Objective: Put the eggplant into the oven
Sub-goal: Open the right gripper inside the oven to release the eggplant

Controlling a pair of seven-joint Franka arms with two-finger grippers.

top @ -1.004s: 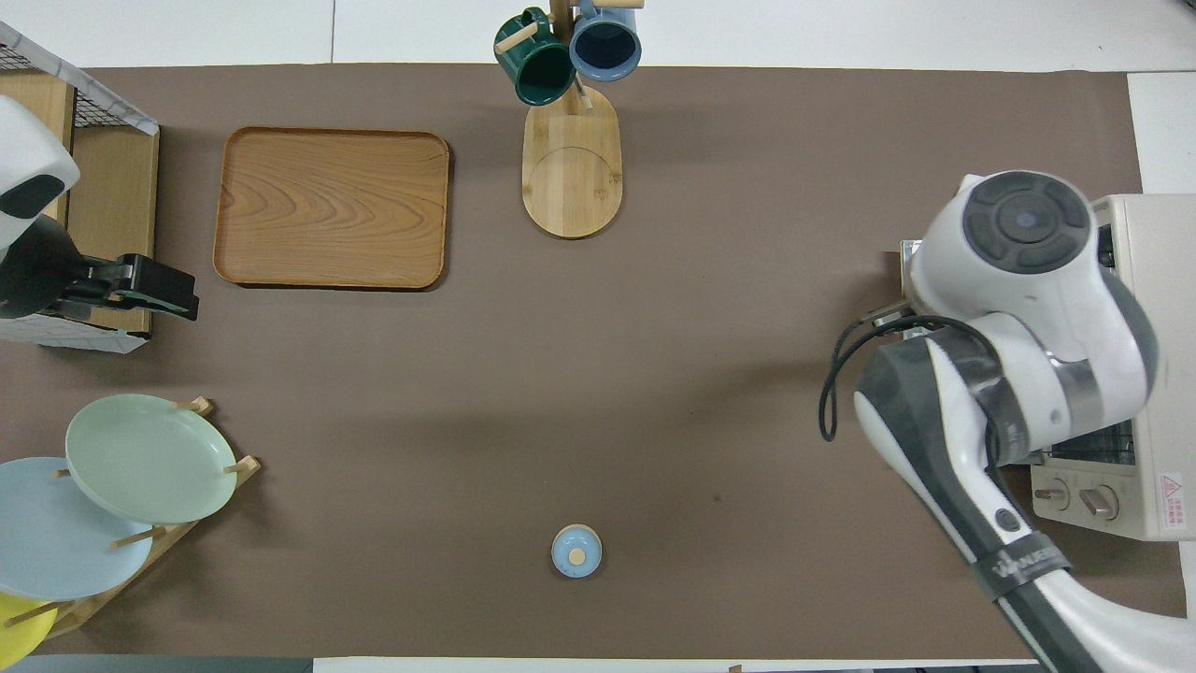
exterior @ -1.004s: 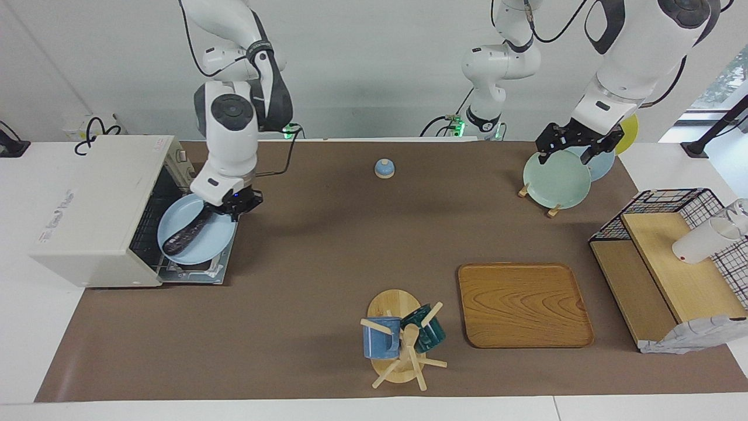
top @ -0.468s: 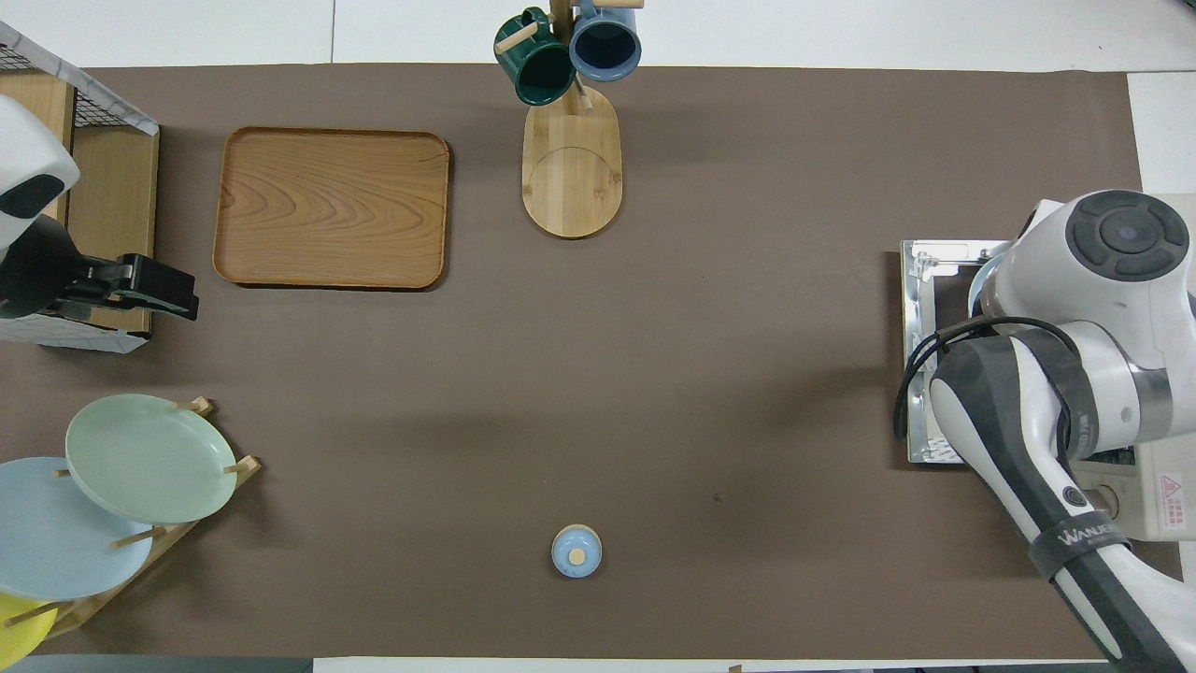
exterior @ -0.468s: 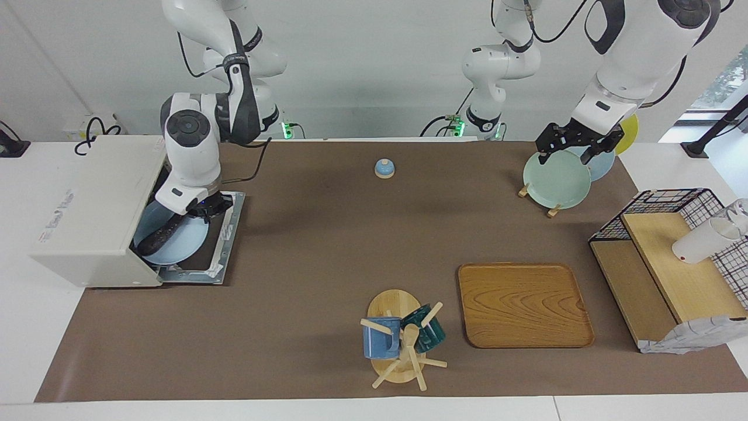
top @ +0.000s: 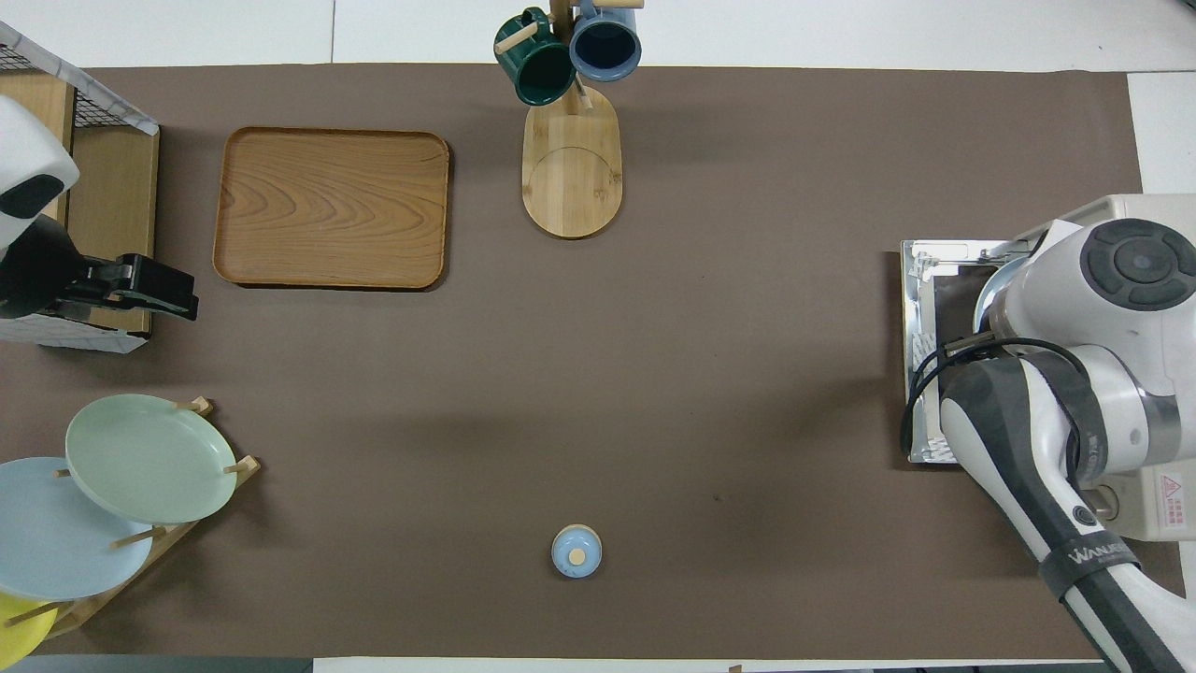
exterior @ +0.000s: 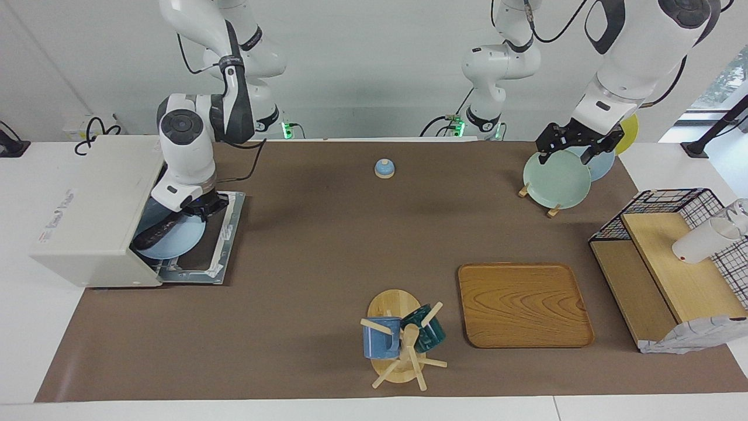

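The dark purple eggplant (exterior: 155,230) lies on a light blue plate (exterior: 175,240). My right gripper (exterior: 197,208) is shut on the plate's rim and holds it level in the mouth of the cream-white oven (exterior: 87,204), above the dropped-open door (exterior: 219,248). About half the plate and the eggplant's far end are under the oven's top. In the overhead view my right arm hides the gripper and eggplant; only a sliver of the plate (top: 989,288), the door (top: 925,280) and the oven (top: 1159,505) show. My left gripper (exterior: 570,153) waits open beside the plate rack.
A small blue bell (exterior: 384,168) sits near the robots at mid-table. A mug tree (exterior: 400,342) and a wooden tray (exterior: 524,304) lie farther out. A plate rack with a green plate (exterior: 556,179) and a wire shelf (exterior: 672,257) stand at the left arm's end.
My right gripper has carried the plate with the eggplant from above the open door into the oven's mouth. The left arm has not moved.
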